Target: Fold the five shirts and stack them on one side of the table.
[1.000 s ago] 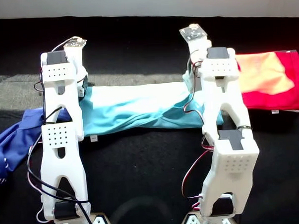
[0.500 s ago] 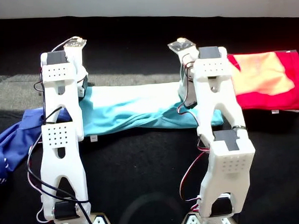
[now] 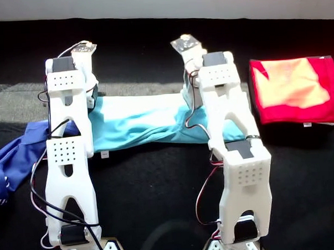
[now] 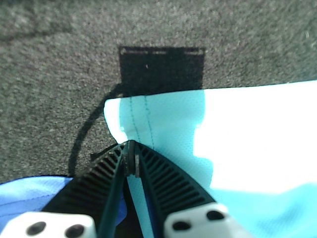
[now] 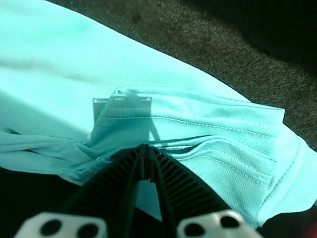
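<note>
On the black table (image 3: pixel 158 181), seen from above: a red shirt (image 3: pixel 296 89) folded flat at the far right, close beside the teal one's right end, so probably one of five done and the start of the stack. Between the two arms, a teal shirt (image 3: pixel 145 123) stretched left to right as a long narrowed band, with the left gripper (image 3: pixel 93 100) at its left end and the right gripper (image 3: pixel 189 99) over its right part. At the near left, a blue shirt (image 3: pixel 13 156), crumpled and unfolded, reaching up to the teal one's left end. Three shirts countable. From the left wrist: left gripper (image 4: pixel 131 148) clenched on the hemmed corner of the teal shirt (image 4: pixel 237 139), with blue cloth just beside the fingers. From the right wrist: right gripper (image 5: pixel 143 153) pinched tight on a gathered fold of the teal shirt (image 5: pixel 198 129). Judged mid-fold on the second shirt. Left to do: folding the band crosswise, setting it on the red one, then the blue and any others.
</note>
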You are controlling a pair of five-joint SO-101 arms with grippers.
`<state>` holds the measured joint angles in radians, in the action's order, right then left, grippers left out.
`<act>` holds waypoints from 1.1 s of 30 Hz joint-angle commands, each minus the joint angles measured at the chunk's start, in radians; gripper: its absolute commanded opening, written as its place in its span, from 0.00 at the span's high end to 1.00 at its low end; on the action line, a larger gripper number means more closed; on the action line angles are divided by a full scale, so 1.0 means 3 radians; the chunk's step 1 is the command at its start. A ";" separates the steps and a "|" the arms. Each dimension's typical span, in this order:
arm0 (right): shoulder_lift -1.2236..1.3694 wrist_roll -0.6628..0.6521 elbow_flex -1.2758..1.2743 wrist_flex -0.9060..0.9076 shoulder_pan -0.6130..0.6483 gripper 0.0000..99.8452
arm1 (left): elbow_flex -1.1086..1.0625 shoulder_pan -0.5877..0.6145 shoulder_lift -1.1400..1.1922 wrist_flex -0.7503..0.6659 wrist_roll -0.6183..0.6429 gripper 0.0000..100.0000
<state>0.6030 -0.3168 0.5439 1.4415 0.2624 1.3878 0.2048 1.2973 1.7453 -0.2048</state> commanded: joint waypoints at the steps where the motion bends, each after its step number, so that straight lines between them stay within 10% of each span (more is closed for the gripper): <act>1: -0.0018 0.0087 0.0008 -0.0207 0.0043 0.99 | 0.0008 -0.0049 0.0043 0.0005 0.0020 0.99; 13: -0.0269 0.0097 0.0202 0.0074 0.0212 0.99 | 0.0018 0.0064 -0.0049 0.0036 0.0020 0.99; 33: -0.0340 0.0097 -0.0882 -0.0407 0.1087 0.99 | -0.0130 0.1583 -0.0018 0.0026 -0.0261 0.99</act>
<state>0.5800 -0.2984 0.3184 1.3418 0.5769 1.3587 0.6068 1.2789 1.7561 -0.2708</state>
